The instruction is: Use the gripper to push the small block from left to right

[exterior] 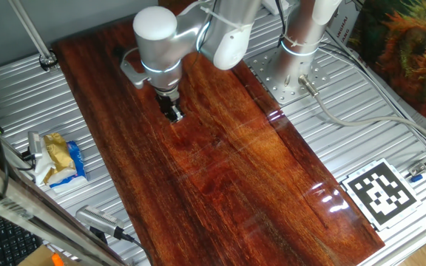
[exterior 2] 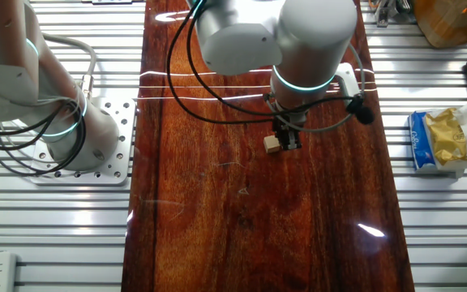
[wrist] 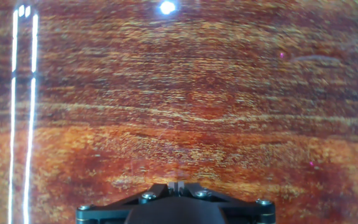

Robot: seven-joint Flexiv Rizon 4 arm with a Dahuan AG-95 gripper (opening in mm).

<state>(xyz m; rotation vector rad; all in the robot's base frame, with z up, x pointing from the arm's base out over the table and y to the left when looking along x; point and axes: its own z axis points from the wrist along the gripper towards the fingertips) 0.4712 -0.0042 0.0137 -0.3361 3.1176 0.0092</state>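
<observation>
Small pale tan wooden cube (exterior 2: 272, 145) sits on dark red wood worktop (exterior 2: 258, 235), touching black narrow-fingered tool (exterior 2: 289, 141). Fingers appear together, gripping nothing. Keep tool low, push steady through cube's centre so it doesn't slip aside.

No readable words or numbers anywhere; only sign is black-and-white square marker tag (exterior: 379, 192) lying flat on metal table (exterior: 331, 140); packet (exterior: 59, 159) print too small to read
</observation>
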